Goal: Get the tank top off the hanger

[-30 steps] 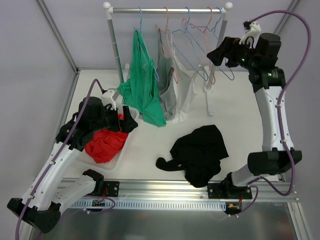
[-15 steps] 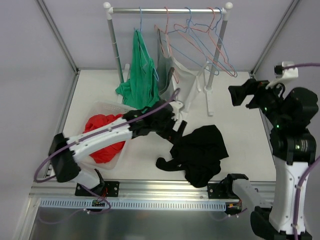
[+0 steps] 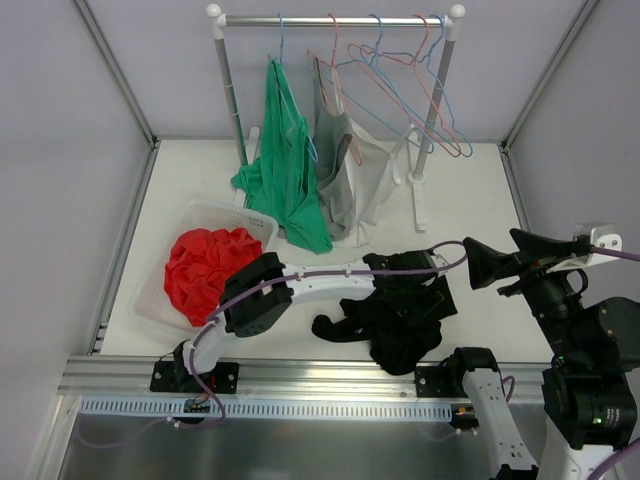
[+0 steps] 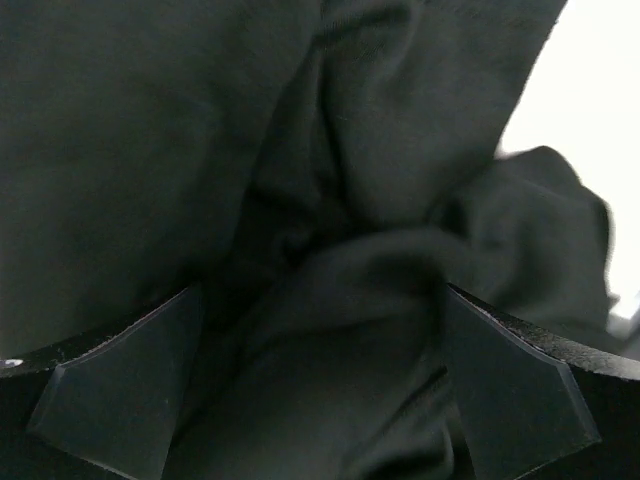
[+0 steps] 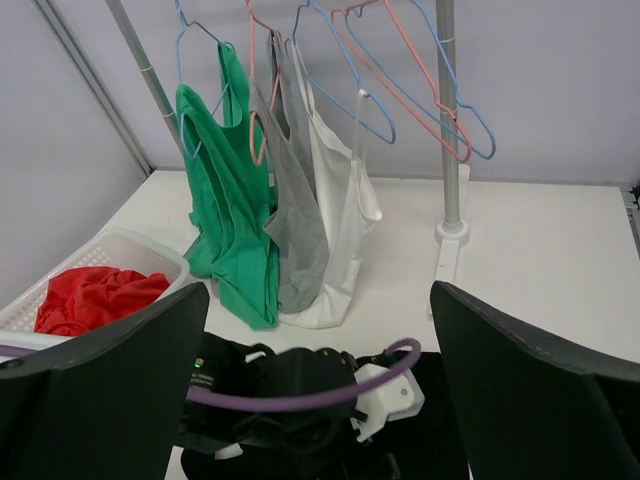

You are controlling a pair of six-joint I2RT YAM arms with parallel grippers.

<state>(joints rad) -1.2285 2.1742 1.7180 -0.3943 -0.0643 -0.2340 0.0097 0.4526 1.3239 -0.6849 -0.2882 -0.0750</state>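
Note:
Three tank tops hang on hangers from the rack rail [image 3: 330, 20]: a green one [image 3: 285, 185] [image 5: 235, 220], a grey one [image 3: 335, 185] [image 5: 295, 220] and a white one [image 3: 375, 180] [image 5: 345, 230]. A black garment [image 3: 400, 315] [image 4: 330, 200] lies crumpled on the table, off any hanger. My left gripper [image 3: 417, 293] [image 4: 320, 400] is open and pressed down over the black cloth, which fills the gap between its fingers. My right gripper [image 3: 492, 248] [image 5: 318, 330] is open and empty. It is held high at the near right, far from the rack and facing it.
Several empty wire hangers [image 3: 455, 148] hang at the rack's right end, beside its right post [image 3: 430, 110] and foot [image 3: 418, 200]. A white basket [image 3: 215, 212] [image 5: 130, 245] holding red cloth [image 3: 210, 270] [image 5: 95, 295] sits at the left. Grey walls enclose the table.
The left arm swung from the basket across the table onto the black garment. The right arm left the rack's right end and drew back to the near right. Both grippers stayed open.

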